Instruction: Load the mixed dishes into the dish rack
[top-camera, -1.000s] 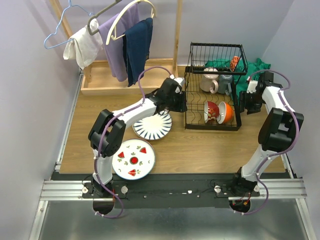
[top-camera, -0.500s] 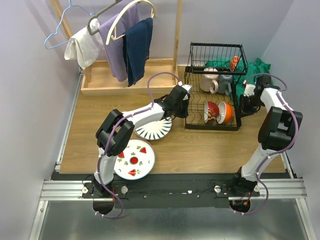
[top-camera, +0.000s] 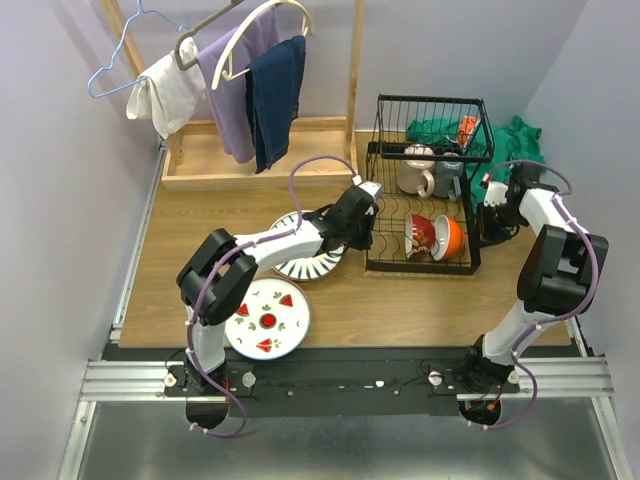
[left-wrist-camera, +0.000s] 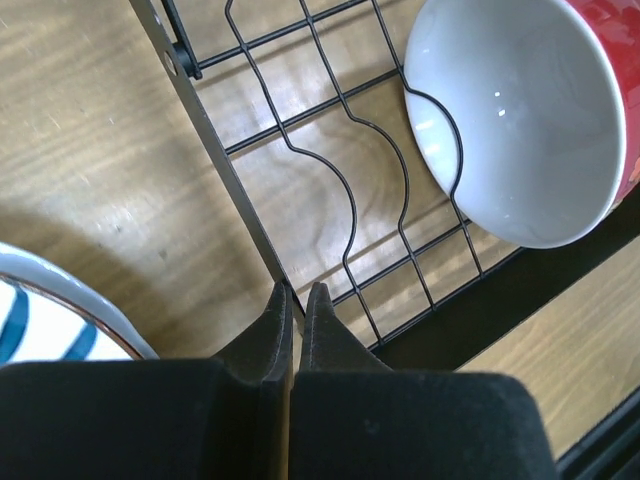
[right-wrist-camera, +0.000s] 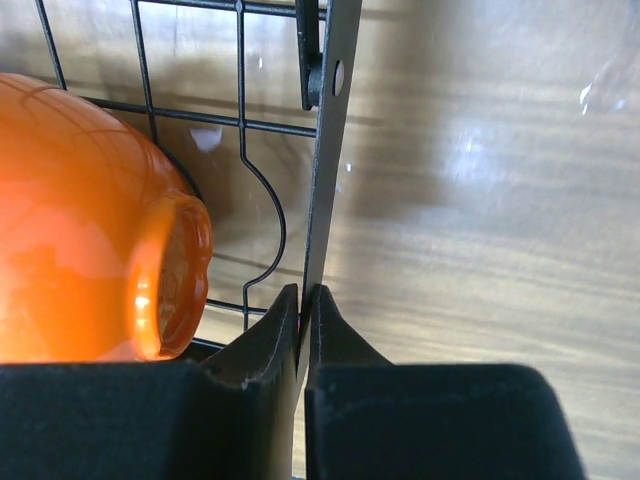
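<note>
While left end effector (left-wrist-camera: 295, 292) and right end effector (right-wrist-camera: 305, 292) clench opposite dish rack (top-camera: 430, 98) rails, you are presumably repositioning it.

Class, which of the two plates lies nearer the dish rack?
The blue-striped plate; it sits close beside the dish rack, while the fruit-patterned plate lies farther away.
</note>
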